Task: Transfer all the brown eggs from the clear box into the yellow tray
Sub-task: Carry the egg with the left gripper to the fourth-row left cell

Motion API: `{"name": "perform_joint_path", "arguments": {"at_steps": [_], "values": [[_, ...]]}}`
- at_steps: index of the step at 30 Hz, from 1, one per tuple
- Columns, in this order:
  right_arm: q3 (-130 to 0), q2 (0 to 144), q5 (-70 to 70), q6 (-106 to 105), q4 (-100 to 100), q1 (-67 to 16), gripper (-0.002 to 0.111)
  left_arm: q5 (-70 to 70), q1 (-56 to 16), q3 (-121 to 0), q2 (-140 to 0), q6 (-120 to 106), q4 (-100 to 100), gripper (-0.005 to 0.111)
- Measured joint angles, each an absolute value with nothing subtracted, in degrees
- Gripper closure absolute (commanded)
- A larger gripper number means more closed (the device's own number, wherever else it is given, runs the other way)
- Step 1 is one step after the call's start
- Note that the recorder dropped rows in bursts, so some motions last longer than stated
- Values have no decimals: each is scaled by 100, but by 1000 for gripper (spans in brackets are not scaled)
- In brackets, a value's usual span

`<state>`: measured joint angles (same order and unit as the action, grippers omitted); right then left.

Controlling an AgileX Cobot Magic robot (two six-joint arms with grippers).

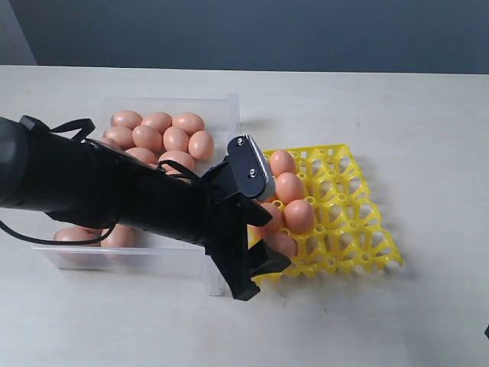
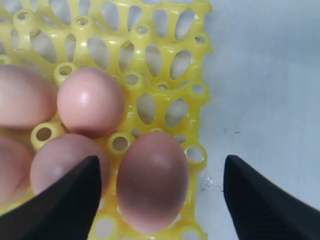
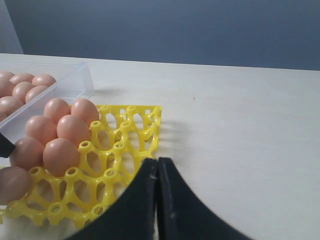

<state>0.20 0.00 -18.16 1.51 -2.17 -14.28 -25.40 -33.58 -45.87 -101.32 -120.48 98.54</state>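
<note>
Several brown eggs [image 1: 157,134] lie in the clear box [image 1: 233,107] at the back left, and two more [image 1: 118,235] rest by its front wall. The yellow tray [image 1: 351,222] sits to the right of the box, with several eggs [image 1: 289,187] in its left cups. My left gripper [image 1: 269,243] reaches across the box to the tray's near-left corner. In the left wrist view it [image 2: 161,157] is open, its fingers [image 2: 75,200] standing clear on both sides of an egg [image 2: 152,182] seated in an edge cup. My right gripper [image 3: 157,165] is shut and empty, well away from the tray.
The left arm [image 1: 92,183] lies low across the clear box and hides its middle. Bare pale table [image 1: 397,107] surrounds the box and the tray. A grey wall stands behind the table's far edge.
</note>
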Motion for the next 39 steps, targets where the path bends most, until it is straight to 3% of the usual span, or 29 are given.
{"name": "perform_joint_path", "arguments": {"at_steps": [4,6,8,9,12,14,20,39], "values": [[20,0,-1816,151,-217,-1428,107,-2538,-3358,-4587,-10057,-12048,9874,60],[20,0,-1816,151,-217,-1428,107,-2538,-3358,-4587,-9884,-12048,9898,75],[20,0,-1816,151,-217,-1428,107,-2538,-3358,-4590,-9662,-12048,9908,104],[20,0,-1816,151,-217,-1428,107,-2626,-3358,-4600,-9510,-12048,9908,106],[20,0,-1816,151,-217,-1428,107,-3169,-3383,-4600,-9405,-11991,9943,105],[20,0,-1816,151,-217,-1428,107,-2825,-3418,-4600,-9451,-11478,9814,105],[20,0,-1816,151,-217,-1428,107,-2184,-3418,-4600,-9711,-9152,7407,105],[20,0,-1816,151,-217,-1428,107,-2311,-3427,-4687,-10184,-9041,7344,105]]}}
